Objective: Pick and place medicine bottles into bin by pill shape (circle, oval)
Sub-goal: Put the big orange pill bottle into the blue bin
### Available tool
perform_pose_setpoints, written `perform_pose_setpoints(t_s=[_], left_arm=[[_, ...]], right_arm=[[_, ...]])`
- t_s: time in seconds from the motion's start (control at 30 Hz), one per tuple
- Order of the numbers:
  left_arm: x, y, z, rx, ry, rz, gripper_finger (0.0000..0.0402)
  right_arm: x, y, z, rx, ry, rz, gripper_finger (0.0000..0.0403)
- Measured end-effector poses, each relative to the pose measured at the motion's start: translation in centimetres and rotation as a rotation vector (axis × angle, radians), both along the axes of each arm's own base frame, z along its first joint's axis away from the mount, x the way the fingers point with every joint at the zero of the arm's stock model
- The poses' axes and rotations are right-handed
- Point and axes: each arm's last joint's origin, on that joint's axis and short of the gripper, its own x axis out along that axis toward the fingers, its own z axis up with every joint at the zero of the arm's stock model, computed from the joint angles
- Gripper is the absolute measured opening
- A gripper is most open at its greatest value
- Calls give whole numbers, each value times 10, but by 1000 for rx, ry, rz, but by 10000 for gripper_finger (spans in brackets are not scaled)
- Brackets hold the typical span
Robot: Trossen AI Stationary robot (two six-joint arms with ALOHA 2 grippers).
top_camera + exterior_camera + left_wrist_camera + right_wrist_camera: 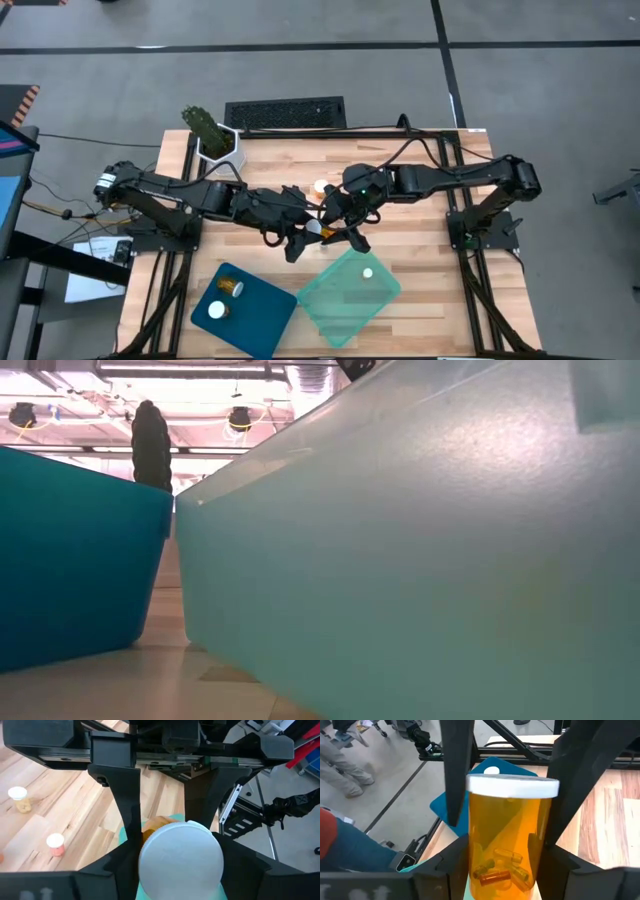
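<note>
One amber bottle with a white cap (314, 228) is held tilted in the air over the table's middle, near the far corner of the translucent teal tray (385, 290). Long capsules (500, 867) lie in its bottom. My left gripper (303, 234) and my right gripper (338, 226) are both shut on it. The teal tray holds one bottle (367, 272). The blue tray (260, 325) holds two bottles (232, 288), (216, 311). Another bottle (319, 186) stands on the table behind the grippers. My left gripper pinches the bottle's white cap (145, 865) between its two fingers, which come from the left and slant down along the bottle. My right gripper pinches the lower part of the amber body (476, 855) between its two fingers. They come about level from the table's far right and lie across the bottle. The bottle is tilted, cap up and to the left, clear of the table.
A white pot with a green plant (215, 140) stands at the far left. Two small bottles (17, 800), (55, 844) stand on the wood beyond the grippers. In the low view the blue tray's wall (70, 560) and the teal tray's wall (420, 560) fill the picture.
</note>
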Motion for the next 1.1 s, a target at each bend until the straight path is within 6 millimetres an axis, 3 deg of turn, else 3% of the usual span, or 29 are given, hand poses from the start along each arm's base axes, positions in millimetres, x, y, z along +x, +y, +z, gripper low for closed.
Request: perform_pose_setpoints(t_s=[0.53,1.1], left_arm=[[0,0,0,-2,-2,-1,197],[0,-1,-2,-4,9,-9,196]], right_arm=[[-1,0,0,-1,10,2,206],[-5,-1,-4,-15,75,8,279]])
